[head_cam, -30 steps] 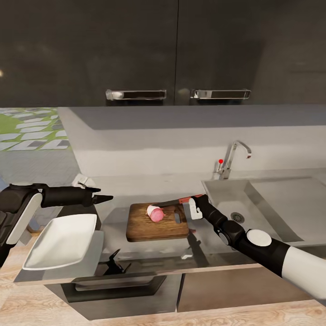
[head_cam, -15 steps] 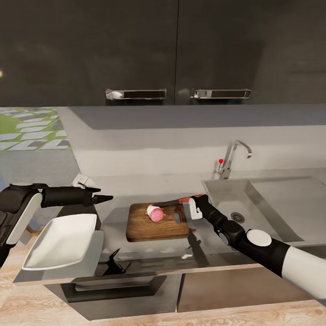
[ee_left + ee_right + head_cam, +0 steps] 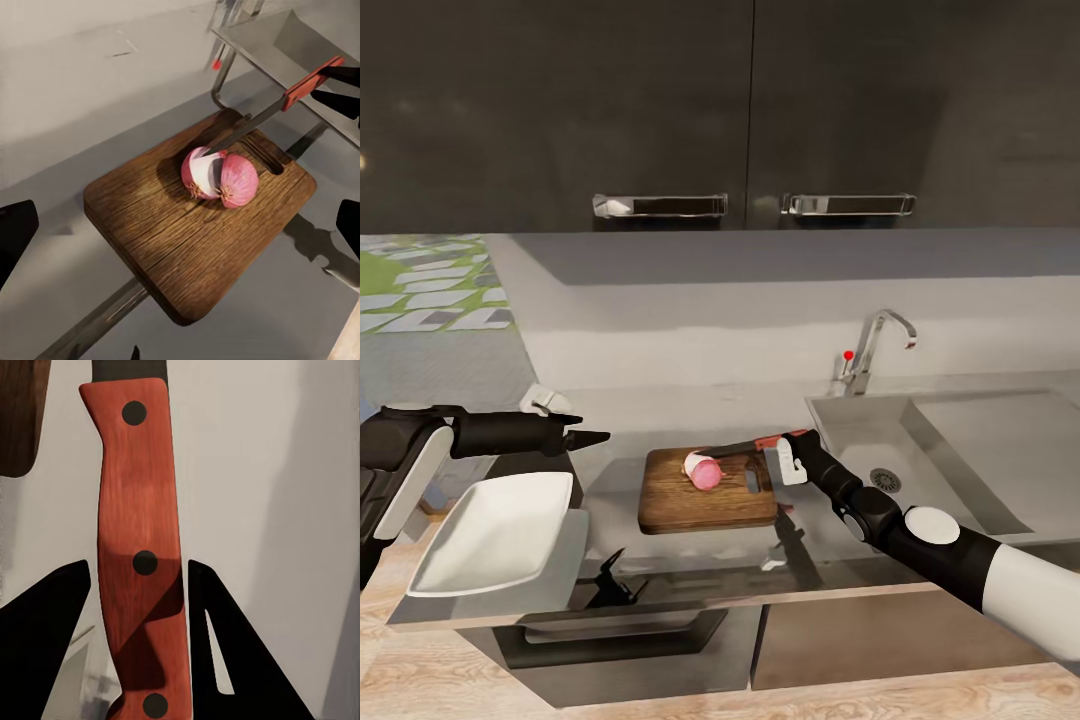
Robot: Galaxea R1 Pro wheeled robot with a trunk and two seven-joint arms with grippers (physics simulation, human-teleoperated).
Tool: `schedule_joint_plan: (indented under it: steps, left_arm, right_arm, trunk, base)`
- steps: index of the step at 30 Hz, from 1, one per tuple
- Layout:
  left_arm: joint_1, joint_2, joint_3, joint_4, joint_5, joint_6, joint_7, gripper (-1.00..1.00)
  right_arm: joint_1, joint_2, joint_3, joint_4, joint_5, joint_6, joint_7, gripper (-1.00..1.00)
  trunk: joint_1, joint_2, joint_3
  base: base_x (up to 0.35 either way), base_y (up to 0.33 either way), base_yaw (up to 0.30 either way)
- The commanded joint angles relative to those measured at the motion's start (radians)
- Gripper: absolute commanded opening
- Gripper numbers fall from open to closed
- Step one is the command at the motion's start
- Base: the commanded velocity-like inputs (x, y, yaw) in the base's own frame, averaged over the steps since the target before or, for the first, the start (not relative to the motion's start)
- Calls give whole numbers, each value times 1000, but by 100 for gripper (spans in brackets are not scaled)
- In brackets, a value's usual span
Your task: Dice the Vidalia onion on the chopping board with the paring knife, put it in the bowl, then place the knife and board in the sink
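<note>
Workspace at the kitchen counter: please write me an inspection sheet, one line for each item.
Surface: grey countertop, glossy, metallic front edge.
Job's things: onion on the chopping board, split partly open; paring knife blade at the onion; white bowl at the counter's left end; sink right of the board.
Clutter: nothing seen.
Grippers: right gripper shut on the knife's red handle; left gripper above the counter near the bowl, holding nothing.
Cables: nothing seen.
Surroundings: black upper cabinets, tap with a red-tipped lever, wood floor.
</note>
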Motion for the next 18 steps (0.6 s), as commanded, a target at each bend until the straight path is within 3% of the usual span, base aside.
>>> schedule_joint_plan:
  steps: [1,7,18]
  left_arm:
    - [-1,1,-1,0,0,4,-3,100]
    - [-1,1,-1,0,-1,4,-3,100]
    - [-2,1,-1,0,-1,4,-3,100]
  right_arm:
    - [-2,-1,6,-1,9,10,-4,-100]
    - [-2,-1,5,-1,9,10,-4,-100]
    - [-2,-1,5,-1,9,10,-4,-100]
  trunk:
    - [0,-2,-2]
    - [0,-2,-2]
    - [23,-44,-21]
  base:
    - [0,0,0]
    - [0,0,0]
    - [0,0,0]
